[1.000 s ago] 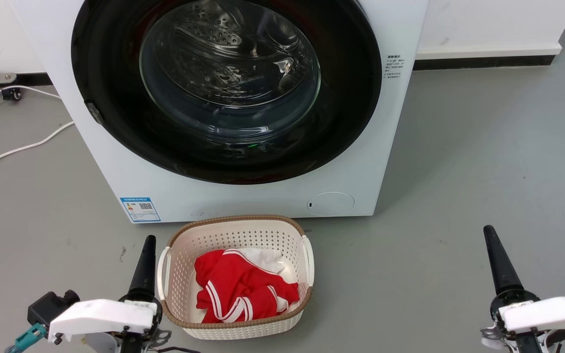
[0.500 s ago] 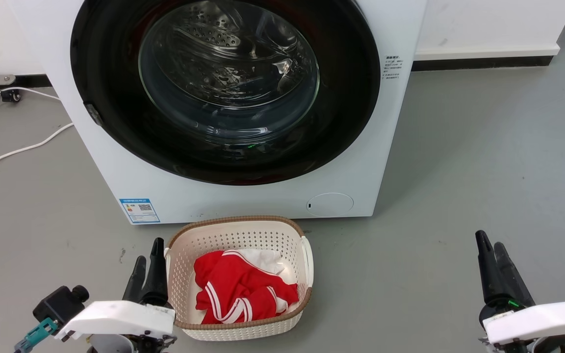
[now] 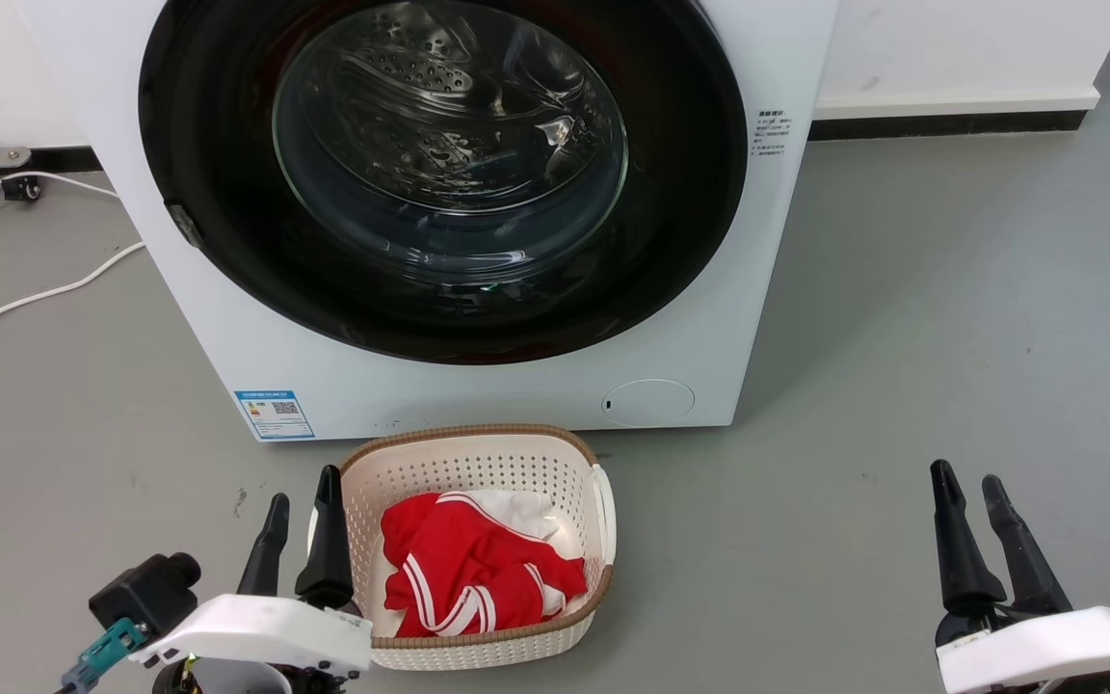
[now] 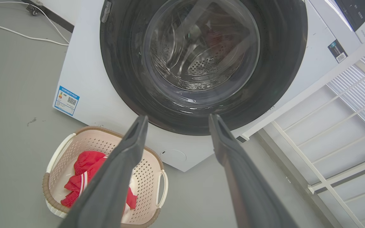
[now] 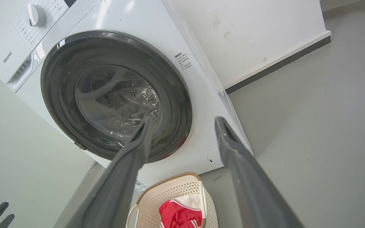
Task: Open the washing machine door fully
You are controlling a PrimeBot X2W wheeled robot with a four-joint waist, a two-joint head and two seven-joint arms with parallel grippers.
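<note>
The washing machine point(image 3: 227, 328) is a white front-loader standing straight ahead. Its washing machine door point(image 3: 444, 164) is a round glossy black ring with a clear glass bowl, and it lies shut flat against the front. My left gripper point(image 3: 303, 485) hovers low at the lower left, open and empty, beside a basket and well short of the door. My right gripper point(image 3: 965, 474) is open and empty over bare floor at the lower right. In the left wrist view the left gripper point(image 4: 178, 116) points toward the door point(image 4: 201, 53). In the right wrist view the right gripper point(image 5: 185, 118) frames the door's point(image 5: 116, 95) lower right rim from a distance.
A cream laundry basket point(image 3: 478, 448) with red and white cloth point(image 3: 478, 569) sits on the floor just before the machine. White cables point(image 3: 35, 289) lie at the left. A wall with dark skirting point(image 3: 950, 120) runs at the right. A white slatted rack point(image 4: 344, 126) stands beside the machine.
Both grippers have stayed open over the last second. The left gripper has drifted a little right toward the basket. The door has not moved.
</note>
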